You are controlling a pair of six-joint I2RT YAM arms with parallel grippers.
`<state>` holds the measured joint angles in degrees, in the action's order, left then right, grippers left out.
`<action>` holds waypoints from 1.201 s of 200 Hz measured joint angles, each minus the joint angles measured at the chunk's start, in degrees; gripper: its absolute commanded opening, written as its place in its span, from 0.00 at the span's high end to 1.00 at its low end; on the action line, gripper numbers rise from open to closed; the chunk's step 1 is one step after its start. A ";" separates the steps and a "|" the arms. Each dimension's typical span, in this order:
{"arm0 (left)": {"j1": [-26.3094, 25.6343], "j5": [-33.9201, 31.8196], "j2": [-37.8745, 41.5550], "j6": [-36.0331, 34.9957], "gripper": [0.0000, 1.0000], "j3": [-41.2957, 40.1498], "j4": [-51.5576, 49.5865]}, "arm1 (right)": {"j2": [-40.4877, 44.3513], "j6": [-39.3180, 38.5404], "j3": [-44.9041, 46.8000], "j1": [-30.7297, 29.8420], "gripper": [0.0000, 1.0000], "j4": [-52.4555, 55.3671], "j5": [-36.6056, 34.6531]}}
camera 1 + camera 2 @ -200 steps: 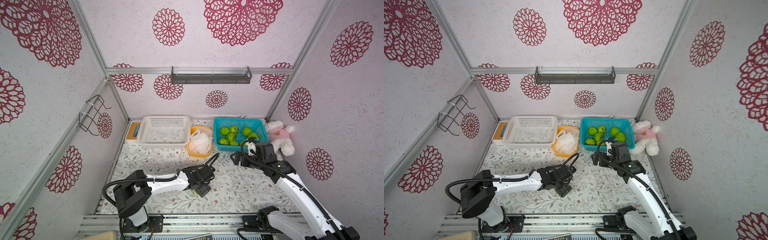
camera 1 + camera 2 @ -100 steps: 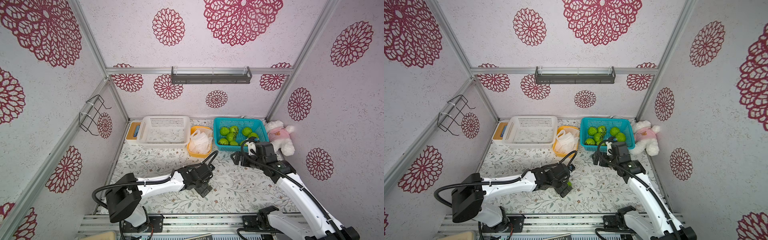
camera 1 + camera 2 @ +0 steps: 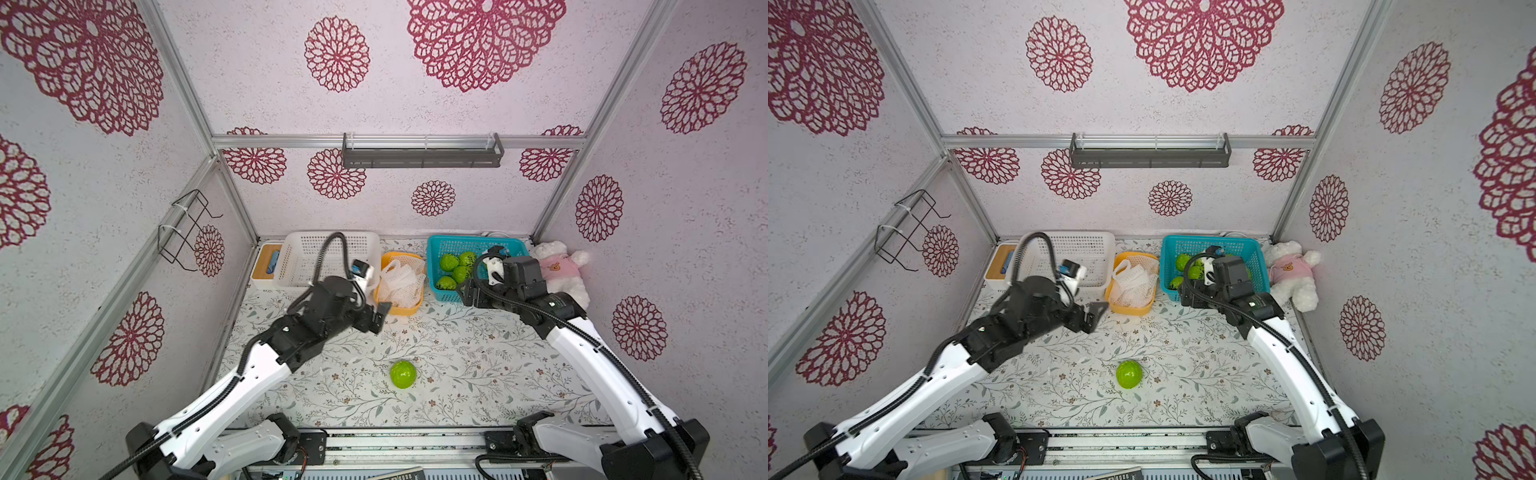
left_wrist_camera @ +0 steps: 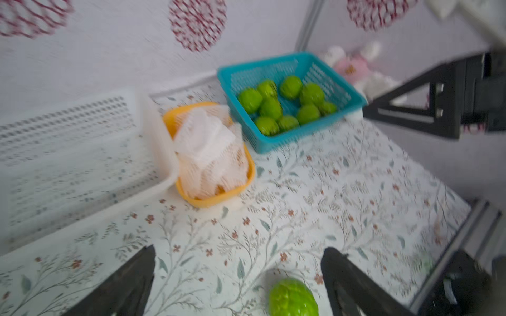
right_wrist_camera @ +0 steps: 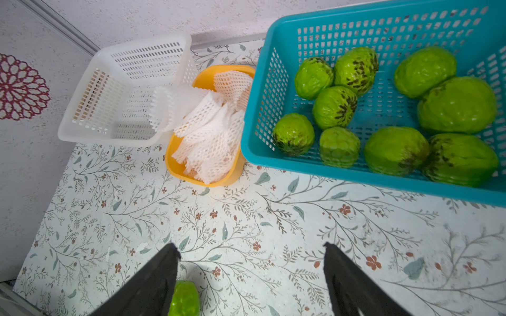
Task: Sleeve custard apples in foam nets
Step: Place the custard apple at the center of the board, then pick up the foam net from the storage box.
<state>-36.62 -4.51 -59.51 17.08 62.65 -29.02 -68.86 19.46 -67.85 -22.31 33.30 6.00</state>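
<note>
Now you are holding left claw [image 4: 238,248] spread wide, empty, fruit [image 4: 293,296] lying near it, untouched; right claw [image 5: 249,244] likewise spread, empty.

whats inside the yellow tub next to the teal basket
A heap of white foam nets fills the yellow tub, rising above its rim. The tub's floor and anything beneath the heap are covered.

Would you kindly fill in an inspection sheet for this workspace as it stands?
Surface: floral table cover, flat.
Job's things: one custard apple loose mid-table; more custard apples in teal basket; foam nets heaped in yellow tub.
Clutter: white basket, plush toy, small box.
Grippers: left gripper and right gripper open, holding nothing.
Cables: black cable looped above each arm.
Surroundings: patterned walls, grey shelf, wire rack.
</note>
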 measured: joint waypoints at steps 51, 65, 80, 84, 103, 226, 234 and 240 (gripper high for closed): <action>13.77 6.99 2.80 4.59 0.02 -0.13 0.17 | -16.94 0.17 -10.99 -8.59 0.23 -1.46 -1.95; 17.49 10.29 2.10 6.51 0.02 -2.10 1.01 | -21.99 0.20 -14.51 -10.73 0.19 -2.12 -2.47; 20.48 13.00 1.18 8.28 0.02 -4.74 1.36 | -27.34 0.26 -18.43 -12.50 0.19 -2.80 -2.95; 20.94 13.35 0.92 8.61 0.02 -5.29 1.33 | -28.59 0.31 -19.45 -12.83 0.20 -2.82 -3.06; 21.79 15.04 -0.15 9.40 0.02 -7.21 1.25 | -35.39 0.96 -25.27 -14.12 0.25 -3.58 -3.28; 22.05 15.87 -2.12 8.46 0.03 -7.54 2.10 | -50.82 4.50 -39.67 -14.60 0.86 -3.45 -10.78; 22.05 15.85 -2.12 8.46 0.03 -7.54 2.12 | -50.82 4.35 -39.89 -14.60 0.88 -3.37 -10.97; 22.05 15.85 -2.10 8.46 0.03 -7.54 2.10 | -50.82 4.31 -40.04 -14.60 0.89 -3.37 -11.15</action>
<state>-14.57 11.33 -61.60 25.54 55.11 -26.92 -119.68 23.77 -107.90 -36.91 29.93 -5.15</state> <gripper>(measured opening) 0.975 0.131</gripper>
